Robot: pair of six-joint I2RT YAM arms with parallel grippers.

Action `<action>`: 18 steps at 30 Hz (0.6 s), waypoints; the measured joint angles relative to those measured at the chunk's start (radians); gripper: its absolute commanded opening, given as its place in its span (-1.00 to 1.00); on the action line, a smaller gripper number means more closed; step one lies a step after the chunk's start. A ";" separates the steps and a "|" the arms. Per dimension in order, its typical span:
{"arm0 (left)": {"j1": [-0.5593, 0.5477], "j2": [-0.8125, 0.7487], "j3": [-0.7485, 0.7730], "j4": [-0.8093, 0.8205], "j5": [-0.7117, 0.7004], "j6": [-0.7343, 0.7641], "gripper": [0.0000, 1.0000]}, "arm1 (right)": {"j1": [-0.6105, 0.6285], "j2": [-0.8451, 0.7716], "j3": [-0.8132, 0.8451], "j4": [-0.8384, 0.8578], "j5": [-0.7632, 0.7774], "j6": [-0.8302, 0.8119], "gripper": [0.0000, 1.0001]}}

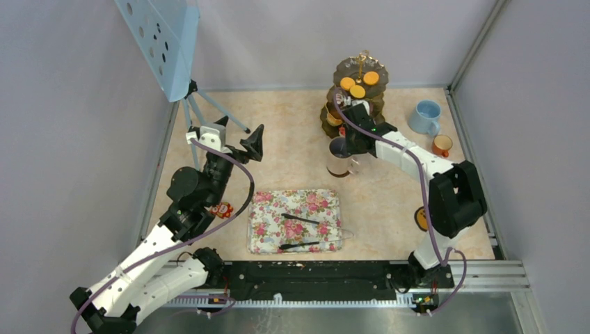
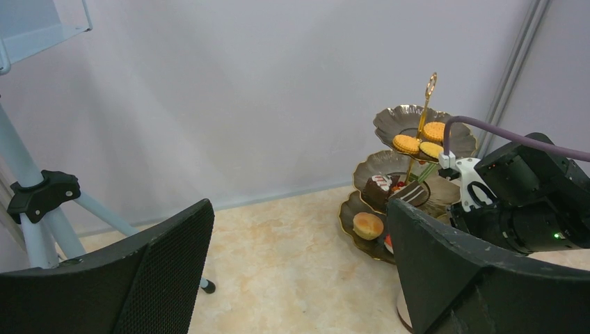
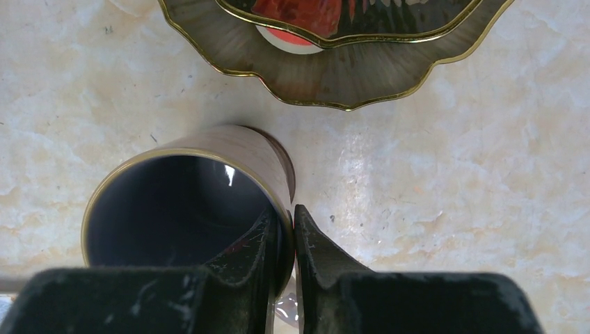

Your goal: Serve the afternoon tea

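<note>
**Right pincer clamped on the pale-grey cup beside the tiered stand**

In the top view the right gripper (image 1: 350,141) sits just right of the frame's centre, above the pale-grey cup (image 1: 339,163). The cup stands upright on the table (image 1: 292,139), just below the dark scalloped stand (image 1: 344,69). The right wrist view shows the grip closely. One finger (image 3: 243,261) is inside the gold-rimmed cup (image 3: 236,149) and the other is outside, so the pincer is narrow with the cup's wall pinched between them. The stand's bottom plate (image 3: 327,76) fills the top of that frame, near the cup but not touching it.

The left gripper (image 1: 240,133), left of centre in the top view, holds nothing, and its fingers (image 2: 160,271) are spread wide.

Through that gap the left wrist view shows the stand at right, with orange rounds (image 2: 405,144) on the top tier. Cake slices (image 2: 379,186) lie on the middle tier and a bun-like donut (image 2: 367,225) on the lowest.

At the right of the top view a light-blue cup (image 1: 424,115) stands above a small orange-brown cup (image 1: 441,144). At lower centre the black tongs (image 1: 300,220) lie on the floral tray (image 1: 268,216)

No lettering is large enough to read
</note>
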 measured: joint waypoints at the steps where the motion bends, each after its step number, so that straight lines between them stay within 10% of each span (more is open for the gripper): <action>1: 0.000 0.000 0.000 0.000 0.000 -0.002 0.97 | 0.000 -0.004 -0.005 0.003 0.000 0.000 -0.77; 18: 0.000 0.004 0.000 0.000 0.004 -0.010 0.97 | -0.013 -0.067 -0.041 0.019 -0.024 -0.004 -0.17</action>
